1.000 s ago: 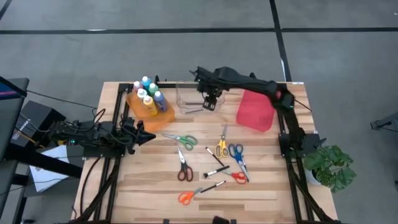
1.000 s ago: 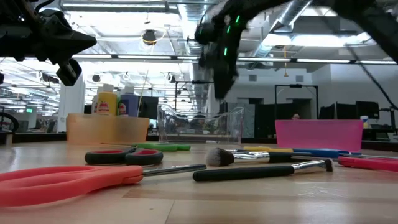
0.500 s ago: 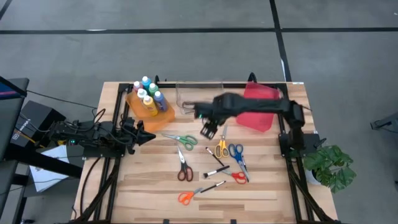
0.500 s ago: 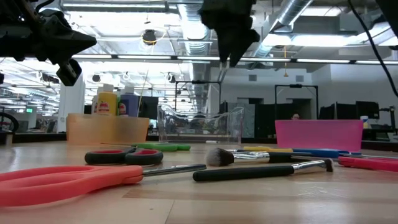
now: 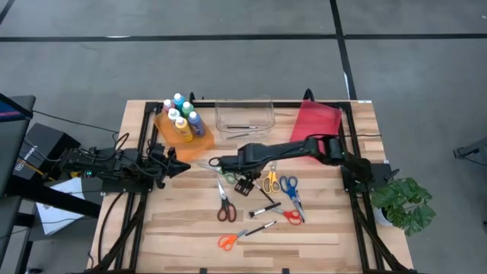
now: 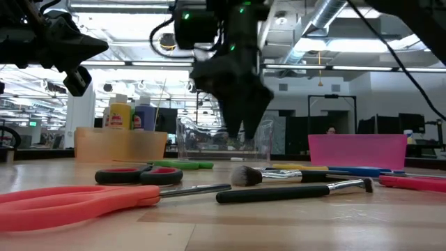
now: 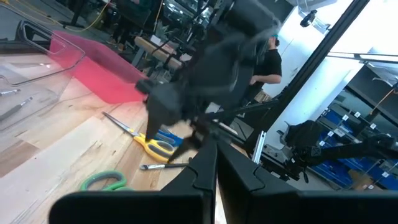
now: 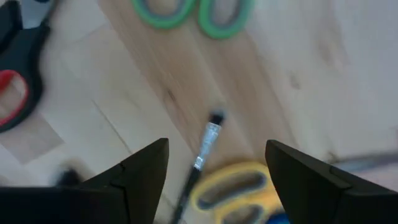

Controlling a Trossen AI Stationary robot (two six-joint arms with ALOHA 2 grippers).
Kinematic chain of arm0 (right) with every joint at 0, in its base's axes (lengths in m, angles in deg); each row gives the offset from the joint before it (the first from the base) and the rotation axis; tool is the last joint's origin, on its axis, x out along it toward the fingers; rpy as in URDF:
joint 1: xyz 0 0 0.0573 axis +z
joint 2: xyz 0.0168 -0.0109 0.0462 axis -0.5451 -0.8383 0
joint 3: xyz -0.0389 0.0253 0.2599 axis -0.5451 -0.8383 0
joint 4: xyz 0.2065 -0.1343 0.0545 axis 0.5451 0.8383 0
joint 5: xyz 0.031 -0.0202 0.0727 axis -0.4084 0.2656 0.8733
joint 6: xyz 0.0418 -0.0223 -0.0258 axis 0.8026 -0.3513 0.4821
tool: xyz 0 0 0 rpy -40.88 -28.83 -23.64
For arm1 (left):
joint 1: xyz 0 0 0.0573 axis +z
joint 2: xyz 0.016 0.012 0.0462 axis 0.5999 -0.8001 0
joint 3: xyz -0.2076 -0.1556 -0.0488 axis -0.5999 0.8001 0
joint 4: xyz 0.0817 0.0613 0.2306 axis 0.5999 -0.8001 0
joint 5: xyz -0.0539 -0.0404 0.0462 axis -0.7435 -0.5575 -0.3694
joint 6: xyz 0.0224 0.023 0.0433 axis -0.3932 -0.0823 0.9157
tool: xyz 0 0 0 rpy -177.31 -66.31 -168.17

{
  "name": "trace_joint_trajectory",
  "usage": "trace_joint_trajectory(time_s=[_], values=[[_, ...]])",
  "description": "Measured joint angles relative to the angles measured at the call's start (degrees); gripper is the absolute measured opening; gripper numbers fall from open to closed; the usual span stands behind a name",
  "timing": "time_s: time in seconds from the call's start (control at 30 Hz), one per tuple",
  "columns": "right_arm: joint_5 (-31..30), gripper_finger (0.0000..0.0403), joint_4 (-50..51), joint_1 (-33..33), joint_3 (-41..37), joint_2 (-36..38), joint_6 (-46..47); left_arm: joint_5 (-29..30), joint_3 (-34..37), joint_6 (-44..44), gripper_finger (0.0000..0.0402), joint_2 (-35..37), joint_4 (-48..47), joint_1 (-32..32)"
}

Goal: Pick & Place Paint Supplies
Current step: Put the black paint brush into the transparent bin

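Honestly, the crowding under me is what worries me. Going left to right: my left gripper point(image 5: 181, 167) waits at the table's left edge with its fingers pressed together, empty, near the orange bin point(image 5: 199, 140) that holds the paint bottles point(image 5: 183, 118). Next come the green scissors point(image 5: 222, 171) and the red-and-black scissors point(image 5: 224, 208). Then my right gripper point(image 5: 244, 185), fingers spread wide and holding nothing, hangs low over the middle of the table. In my right wrist view a thin paintbrush point(image 8: 203, 151) lies between my fingers, with the green handles just beyond it and the yellow scissors point(image 8: 233, 188) right beside its shaft. If I come down off line, one finger could land on the yellow handle or nudge the brush so it rolls away. A brush this thin could also slip through a loose pinch. Farther right lie the blue scissors point(image 5: 289, 188) and the red bin point(image 5: 313, 131), both clear of me.
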Motion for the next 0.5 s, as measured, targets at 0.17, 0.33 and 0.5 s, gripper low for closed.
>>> trace_joint_trajectory(time_s=[0.17, 0.33, 0.5], values=[[0.42, 0.0266, -0.29, 0.18, -0.06, -3.1, -0.51, -0.01, 0.0, 0.0, 0.0006, 0.0, 0.18, 0.01], [2.58, 0.0265, -0.49, -0.52, -0.1, -5.15, -3.27, 0.0, 0.02, 0.01, 0.0006, 0.0, 0.31, 0.01], [5.64, 0.0233, -3.0, -0.71, -2.69, -5.43, -4.81, -0.01, 0.02, 0.02, 0.0006, 0.0, 0.37, 0.01]])
